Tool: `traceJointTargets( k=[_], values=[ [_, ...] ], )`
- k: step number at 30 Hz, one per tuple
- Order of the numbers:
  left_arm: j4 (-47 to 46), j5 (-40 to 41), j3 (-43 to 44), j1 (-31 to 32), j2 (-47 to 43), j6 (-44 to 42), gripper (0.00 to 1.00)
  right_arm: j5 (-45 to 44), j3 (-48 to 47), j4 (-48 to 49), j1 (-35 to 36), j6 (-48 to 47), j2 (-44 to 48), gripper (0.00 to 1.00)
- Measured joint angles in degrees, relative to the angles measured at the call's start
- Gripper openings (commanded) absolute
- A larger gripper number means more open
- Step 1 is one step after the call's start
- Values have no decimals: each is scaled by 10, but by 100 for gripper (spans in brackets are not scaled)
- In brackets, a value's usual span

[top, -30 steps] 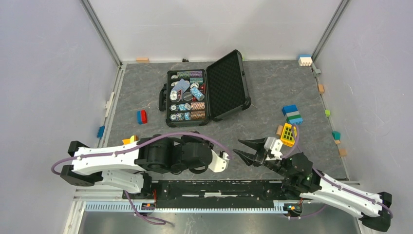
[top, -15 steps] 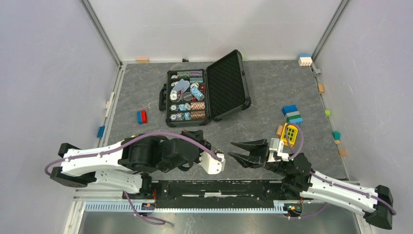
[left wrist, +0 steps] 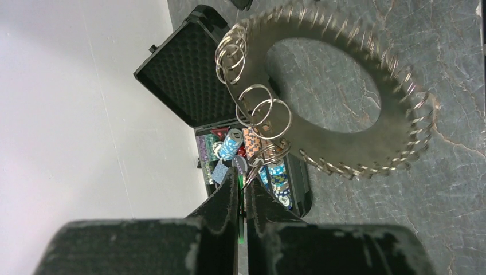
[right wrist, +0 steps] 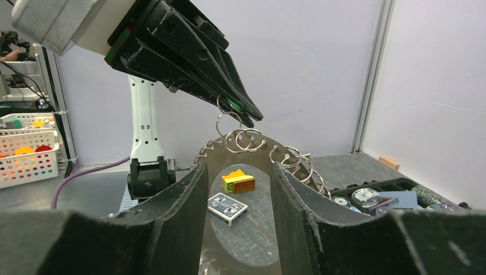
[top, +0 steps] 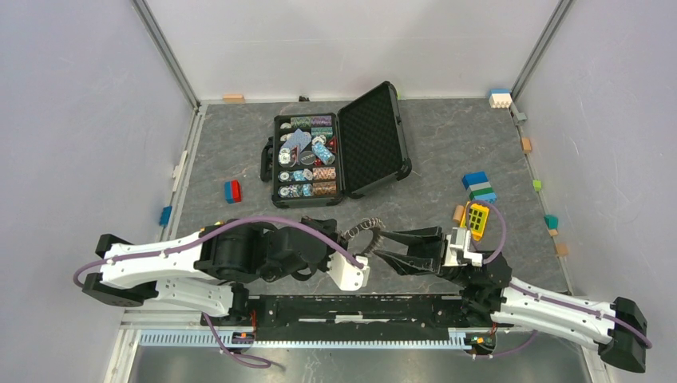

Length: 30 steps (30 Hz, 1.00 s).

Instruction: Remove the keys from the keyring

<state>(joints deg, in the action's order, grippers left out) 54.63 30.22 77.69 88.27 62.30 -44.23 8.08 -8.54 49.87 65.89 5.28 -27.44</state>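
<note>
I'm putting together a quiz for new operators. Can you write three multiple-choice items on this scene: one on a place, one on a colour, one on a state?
1. Where is the keyring?
A lying by the far wall
B hanging from the left claw
C under the right arm

2. What colours has the block left of the black case?
A red and blue
B yellow
C white

3. How is the black case?
A shut
B open
C upside down

Answers:
1. B: the left claw's closed tips pinch it in the air.
2. A: both colours show from above.
3. B: its inside shows from above.
</note>
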Motion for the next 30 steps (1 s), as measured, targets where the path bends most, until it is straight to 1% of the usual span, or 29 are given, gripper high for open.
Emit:
traceJointTargets(
  k=[2,8,13,19,30],
  values=[
    [-1,-6,0,0,1,0,2,1,0,7,0,0,-7,50],
    [-5,-20,0,0,13,0,2,12,-1,8,0,-1,-39,44],
    [-5,-32,0,0,20,0,2,29,-10,12,0,0,-60,44],
    [-5,-45,2,0,21,0,2,49,-12,22,0,5,-64,45],
    [-8,-65,7,0,35,0,2,52,-15,30,0,20,-87,46]
  ],
)
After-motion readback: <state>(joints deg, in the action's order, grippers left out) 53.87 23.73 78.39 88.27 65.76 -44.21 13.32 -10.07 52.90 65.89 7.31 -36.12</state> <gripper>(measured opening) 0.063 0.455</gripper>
